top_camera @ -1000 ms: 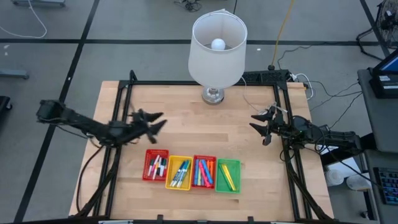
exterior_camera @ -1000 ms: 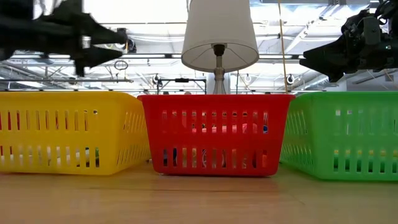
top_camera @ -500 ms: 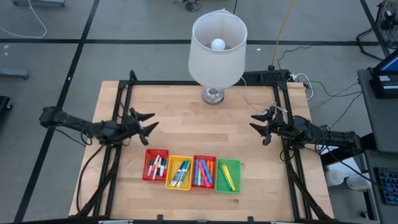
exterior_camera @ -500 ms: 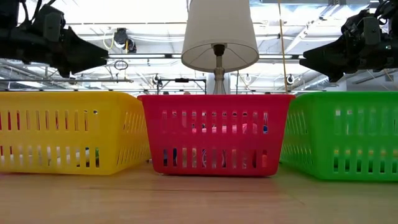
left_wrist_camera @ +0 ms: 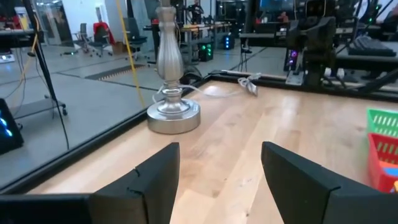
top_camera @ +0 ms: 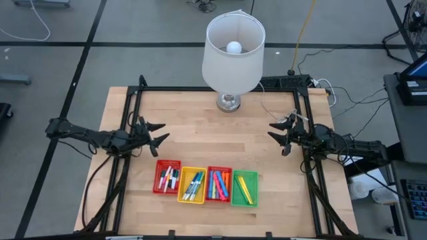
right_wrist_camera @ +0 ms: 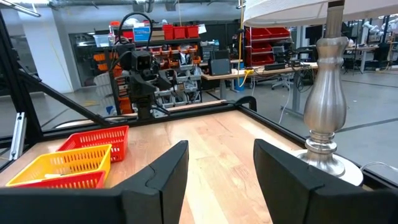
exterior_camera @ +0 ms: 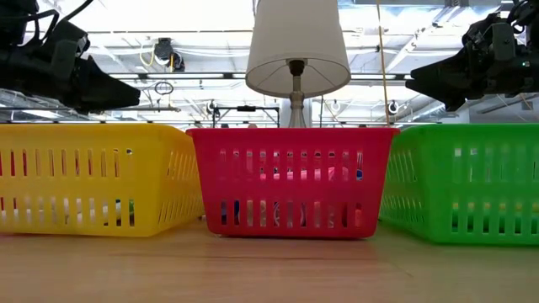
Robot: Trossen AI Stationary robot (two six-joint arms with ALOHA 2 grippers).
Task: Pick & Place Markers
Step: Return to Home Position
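Observation:
The markers lie in four small mesh trays in a row near the table's front edge: a red tray, a yellow tray, a second red tray and a green tray. White and red markers, blue and green ones, mixed colours and yellow ones rest on the tray floors. My left gripper hovers open at the table's left side, behind the trays, pointing right. My right gripper hovers open at the right side, pointing left. Neither holds anything.
A table lamp with a white shade stands on its metal base at the middle of the far edge. A black frame runs along the table's sides. Bare wood lies between the two grippers.
My left gripper has drawn back toward the table's left edge and sunk a little, rolling about its own axis and levelling out. It has stayed open. My right gripper and the trays have kept still.

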